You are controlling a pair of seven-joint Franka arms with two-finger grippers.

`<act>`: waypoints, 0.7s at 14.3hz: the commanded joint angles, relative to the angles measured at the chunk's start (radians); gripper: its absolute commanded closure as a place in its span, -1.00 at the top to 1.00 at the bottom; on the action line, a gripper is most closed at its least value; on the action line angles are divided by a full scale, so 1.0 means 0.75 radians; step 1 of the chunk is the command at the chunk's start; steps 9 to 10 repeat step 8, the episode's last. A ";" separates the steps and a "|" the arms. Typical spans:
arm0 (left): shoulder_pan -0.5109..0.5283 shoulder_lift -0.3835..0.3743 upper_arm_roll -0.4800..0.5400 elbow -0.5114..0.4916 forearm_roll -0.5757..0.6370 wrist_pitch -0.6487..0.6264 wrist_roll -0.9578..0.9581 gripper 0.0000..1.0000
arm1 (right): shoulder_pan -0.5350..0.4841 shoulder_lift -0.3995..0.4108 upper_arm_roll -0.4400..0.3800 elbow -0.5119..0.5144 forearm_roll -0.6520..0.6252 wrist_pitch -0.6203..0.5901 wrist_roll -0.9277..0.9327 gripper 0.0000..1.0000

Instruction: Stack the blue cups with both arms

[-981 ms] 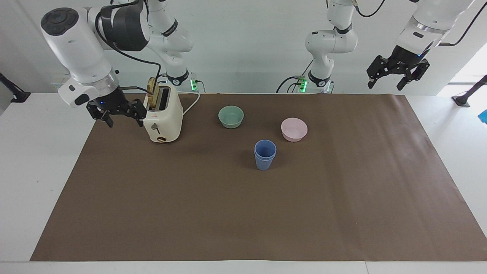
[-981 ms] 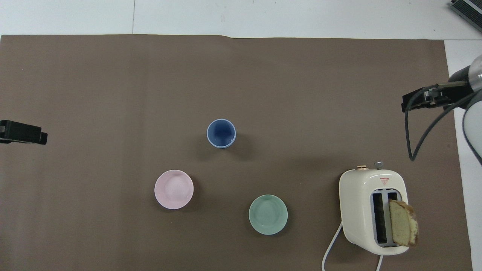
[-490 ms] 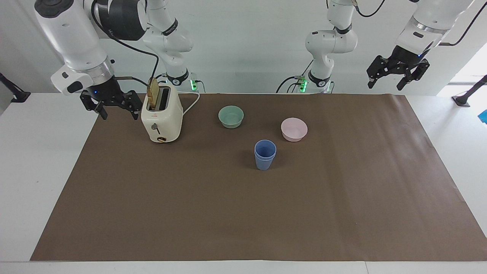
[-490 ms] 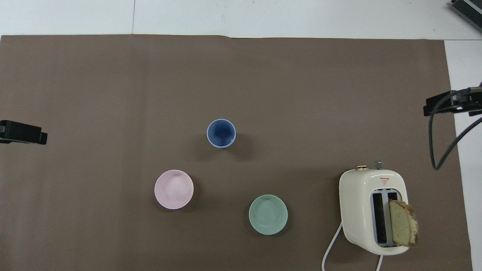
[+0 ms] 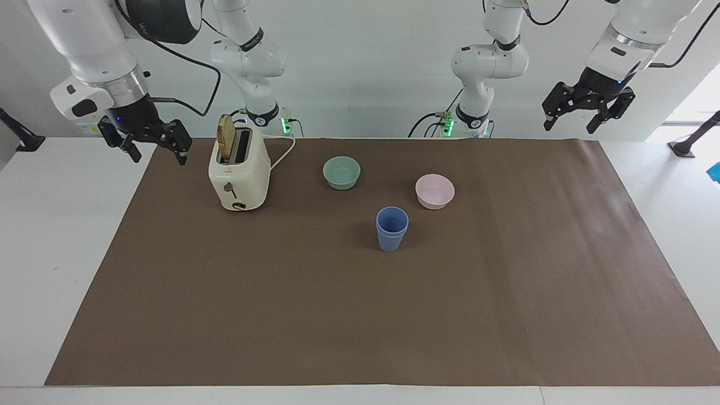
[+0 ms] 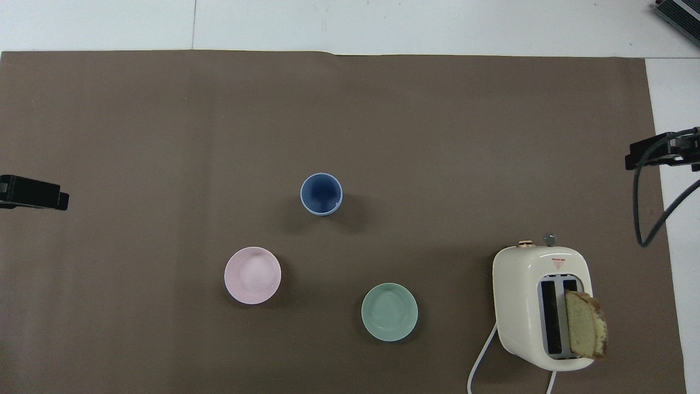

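Observation:
The two blue cups [image 5: 391,228] stand nested one inside the other, upright on the brown mat near its middle; they also show in the overhead view [image 6: 321,193]. My right gripper [image 5: 152,145] is open and empty, raised over the mat's edge at the right arm's end, beside the toaster. Its tip shows in the overhead view [image 6: 656,150]. My left gripper [image 5: 585,115] is open and empty, raised high over the mat's edge at the left arm's end. Its tip shows in the overhead view [image 6: 33,192].
A cream toaster [image 5: 238,174] with a bread slice in one slot stands toward the right arm's end. A pale green bowl [image 5: 341,172] and a pink bowl [image 5: 435,190] sit nearer to the robots than the cups. The lower parts of my two white arms stand at the back.
My right gripper has risen and drawn away from the toaster toward the right arm's end of the table. The left arm and the cups have not moved.

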 commanded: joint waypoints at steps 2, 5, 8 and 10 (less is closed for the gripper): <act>0.014 -0.012 -0.009 0.002 0.013 -0.018 0.018 1.00 | -0.022 -0.018 0.014 -0.014 0.013 -0.004 -0.002 1.00; 0.014 -0.012 -0.009 0.002 0.013 -0.018 0.018 1.00 | -0.020 -0.018 0.014 -0.014 0.013 0.003 0.000 1.00; 0.014 -0.012 -0.009 0.002 0.013 -0.018 0.018 1.00 | -0.020 -0.018 0.016 -0.014 0.015 0.003 -0.002 1.00; 0.014 -0.012 -0.009 0.002 0.013 -0.018 0.018 1.00 | -0.020 -0.018 0.016 -0.014 0.015 0.003 -0.002 1.00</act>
